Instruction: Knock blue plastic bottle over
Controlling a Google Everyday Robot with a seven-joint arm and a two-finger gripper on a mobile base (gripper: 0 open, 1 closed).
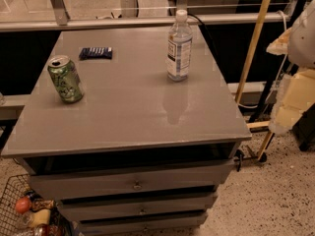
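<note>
1. The grey cabinet top (pixel 128 112) fills the view, with drawers stacked below its front edge. There's a wide bare stretch across the middle and front.
2. The gripper (pixel 291 97) is over at the right border, a pale mass off the top and beyond its right edge. Its fingers are wide apart.
3. A wire basket (pixel 9 200) sits on the floor at the front left corner.
4. The blue plastic bottle (pixel 179 45) stands upright, back right, near the rear and right edges.
5. The green soda can (pixel 65 79) hugs the left edge.
6. A dark blue packet (pixel 96 53) lies flat, back left, well apart from the bottle.
</note>
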